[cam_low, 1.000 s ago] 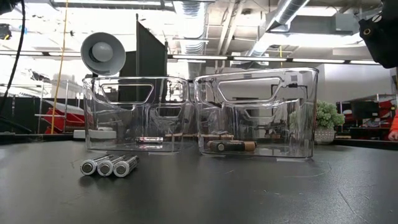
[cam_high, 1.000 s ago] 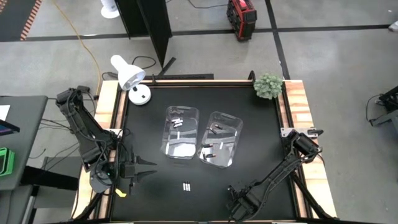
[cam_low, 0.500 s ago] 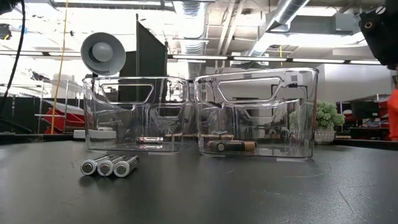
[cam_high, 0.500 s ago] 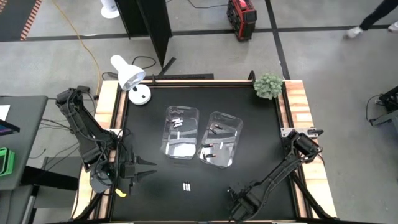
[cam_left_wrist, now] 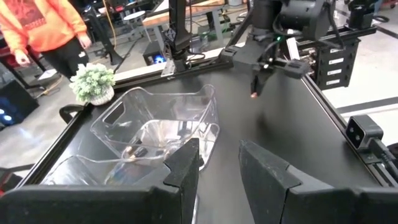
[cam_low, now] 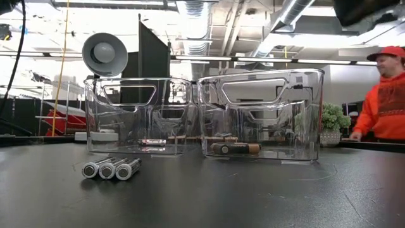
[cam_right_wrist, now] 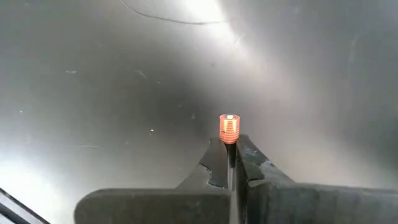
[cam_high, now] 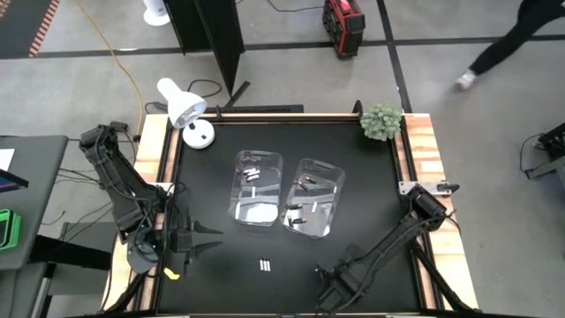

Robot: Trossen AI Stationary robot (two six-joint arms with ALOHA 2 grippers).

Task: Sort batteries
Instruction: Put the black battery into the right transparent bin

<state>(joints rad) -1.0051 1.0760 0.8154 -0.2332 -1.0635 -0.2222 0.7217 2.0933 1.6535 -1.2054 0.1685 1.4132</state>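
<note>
Three silver batteries (cam_low: 111, 169) lie side by side on the black table (cam_high: 371, 177), near its front edge (cam_high: 264, 264). More batteries lie in the two clear bins, silver ones (cam_low: 152, 143) in the left bin (cam_high: 257, 187) and dark, copper-ended ones (cam_low: 235, 149) in the right bin (cam_high: 312, 198). My right gripper (cam_right_wrist: 233, 146) hangs over the table's near right part (cam_high: 328, 291), shut on a copper-ended battery (cam_right_wrist: 229, 126). My left gripper (cam_left_wrist: 219, 168) stands open at the table's left (cam_high: 207, 240), with nothing between its fingers. My right gripper pinches the battery between its two fingers, which lie along it. Only the battery's copper end (cam_right_wrist: 229, 124) sticks out past the fingertips. Seen from the left wrist, the fingers point down and the battery (cam_left_wrist: 254, 93) hangs upright, copper end down, clear of the table.
A white lamp (cam_high: 184, 110) stands at the far left corner and a small green plant (cam_high: 381, 121) at the far right corner. A person in an orange top (cam_low: 389, 104) stands beyond the table's right side. Bare table lies between the three batteries and my right gripper.
My right arm has shifted a little toward the table's left and risen; in the low view its dark body has gone up almost out of the picture. A person in orange has walked into view behind the table.
</note>
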